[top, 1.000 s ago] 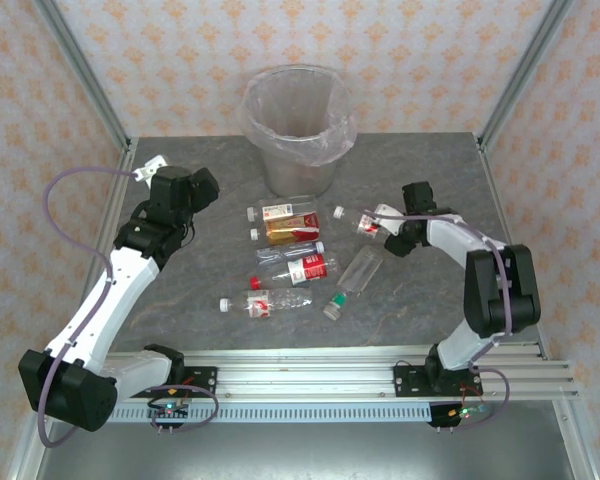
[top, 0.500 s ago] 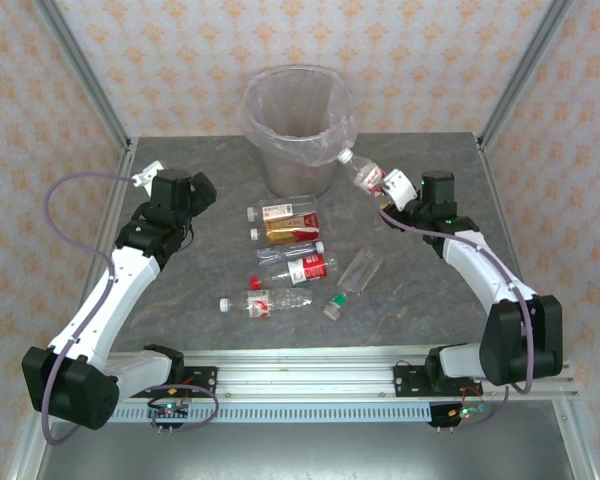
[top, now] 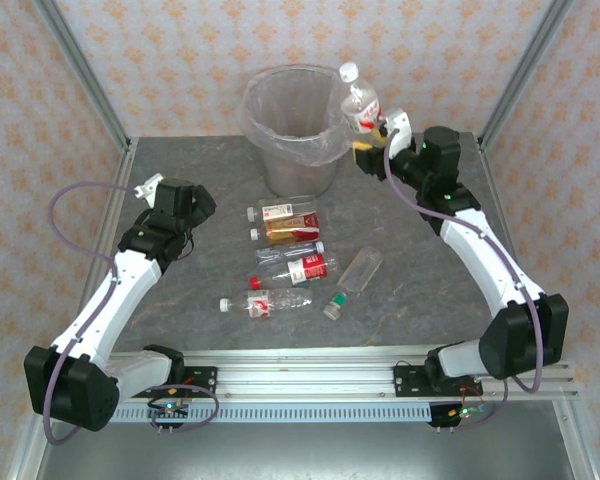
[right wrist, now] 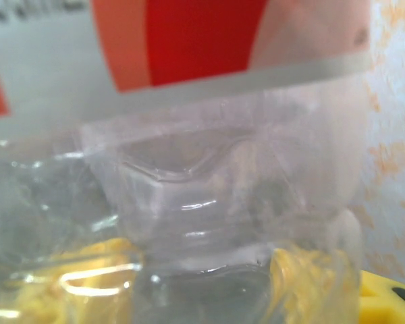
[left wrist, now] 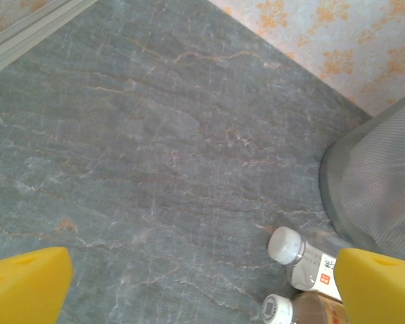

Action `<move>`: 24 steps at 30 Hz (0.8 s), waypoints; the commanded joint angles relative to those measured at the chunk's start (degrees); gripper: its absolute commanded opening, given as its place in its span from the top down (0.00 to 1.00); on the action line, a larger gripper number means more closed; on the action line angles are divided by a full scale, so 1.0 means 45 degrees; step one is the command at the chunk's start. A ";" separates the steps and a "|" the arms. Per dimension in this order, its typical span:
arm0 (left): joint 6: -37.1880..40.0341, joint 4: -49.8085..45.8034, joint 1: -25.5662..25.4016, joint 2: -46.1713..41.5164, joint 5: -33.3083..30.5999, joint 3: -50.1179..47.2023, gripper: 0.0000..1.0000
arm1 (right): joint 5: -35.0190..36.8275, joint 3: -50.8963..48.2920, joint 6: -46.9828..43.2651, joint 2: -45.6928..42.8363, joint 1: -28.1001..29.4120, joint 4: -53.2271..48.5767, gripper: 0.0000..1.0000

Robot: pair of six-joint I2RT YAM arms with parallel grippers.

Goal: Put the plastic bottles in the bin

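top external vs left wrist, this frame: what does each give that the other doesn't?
Top external adds: both arms, the right tool shut on a red-labelled bottle held cap-up by the bin rim, plus the green-capped bottle and others lying mid-table.
Left wrist adds: the left tool close up, yellow fingers wide open, nothing held.
Shared: the bin's wall, the table, and by the bin's foot the red-white labelled bottle and the amber bottle.

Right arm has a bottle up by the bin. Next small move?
Probably shift the right gripper left before opening: the bottle it holds stands cap-up at the bin's right rim, not yet clearly over the opening.
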 commanded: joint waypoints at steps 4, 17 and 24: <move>-0.0377 -0.1211 0.0112 -0.0536 0.0064 -0.0410 0.00 | 0.0462 0.2852 0.2483 0.1898 0.0573 0.0817 0.46; -0.1089 -0.1467 0.0175 -0.1283 0.0124 -0.1518 0.00 | 0.1054 1.0289 0.3020 0.7166 0.1286 -0.2760 0.40; -0.1522 -0.1548 0.0179 -0.1396 0.0681 -0.2004 0.00 | 0.0864 1.4390 0.2362 0.9966 0.1742 -0.5882 0.25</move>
